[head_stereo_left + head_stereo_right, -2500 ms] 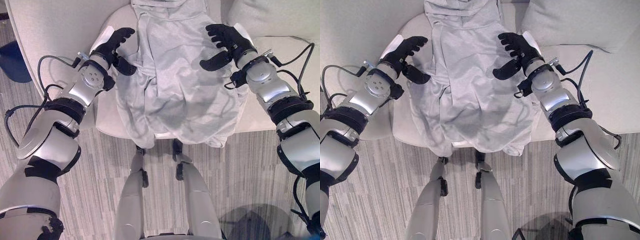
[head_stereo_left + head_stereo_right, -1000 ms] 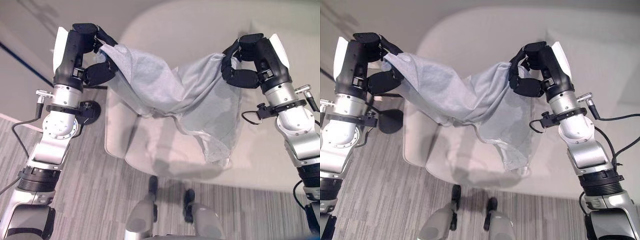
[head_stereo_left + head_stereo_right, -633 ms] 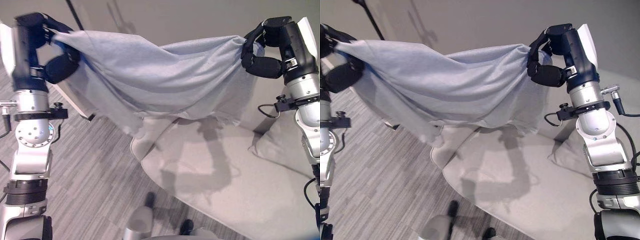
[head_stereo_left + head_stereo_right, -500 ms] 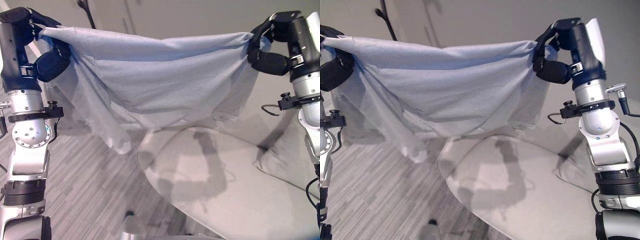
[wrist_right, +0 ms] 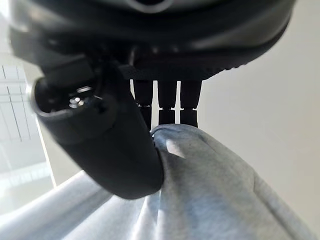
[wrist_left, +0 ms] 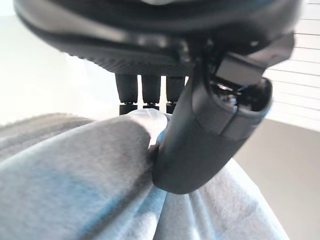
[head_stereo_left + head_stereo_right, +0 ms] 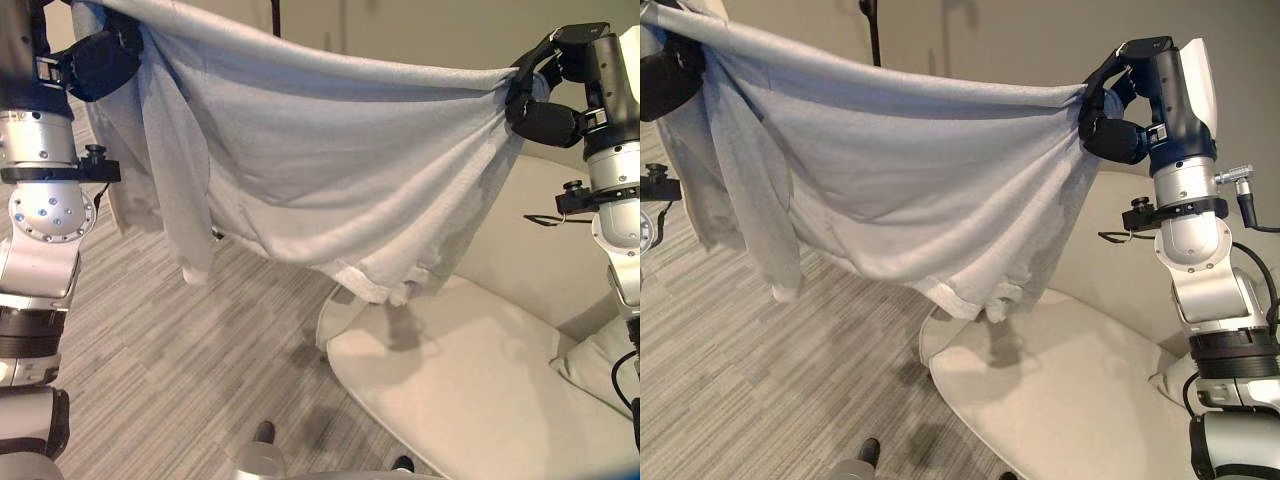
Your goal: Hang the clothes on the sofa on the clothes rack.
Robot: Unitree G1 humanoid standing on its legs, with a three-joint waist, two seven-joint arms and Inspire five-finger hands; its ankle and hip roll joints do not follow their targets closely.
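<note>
Nearest the robot lies the grey striped carpet floor (image 7: 170,370), and to the right of it the pale sofa (image 7: 470,400) with its rounded seat edge and a cushion (image 7: 600,365) at the far right. Above both, lifted well clear of the seat, hangs the light grey garment (image 7: 330,170), stretched wide between the two raised arms so that its upper edge runs as a taut line from one hand to the other while the body of the cloth sags in a deep curve below. A sleeve (image 7: 180,200) dangles down on the left side, over the floor, and the bunched lower hem (image 7: 390,285) hangs at the lowest point of the curve, above the near left corner of the sofa without touching it. The left hand (image 7: 95,60) is at the upper left, and its wrist view shows the thumb pressed down on a fold of grey cloth against the fingers (image 6: 145,92), so it is clenched on the garment. The right hand (image 7: 1120,110) is at the upper right, and its own wrist view shows the same pinch, thumb against fingers (image 5: 165,100) with the cloth's edge caught between them. Farthest back, a dark thin pole (image 7: 875,35) stands upright behind the garment's top edge against a plain pale wall (image 7: 1020,40).
</note>
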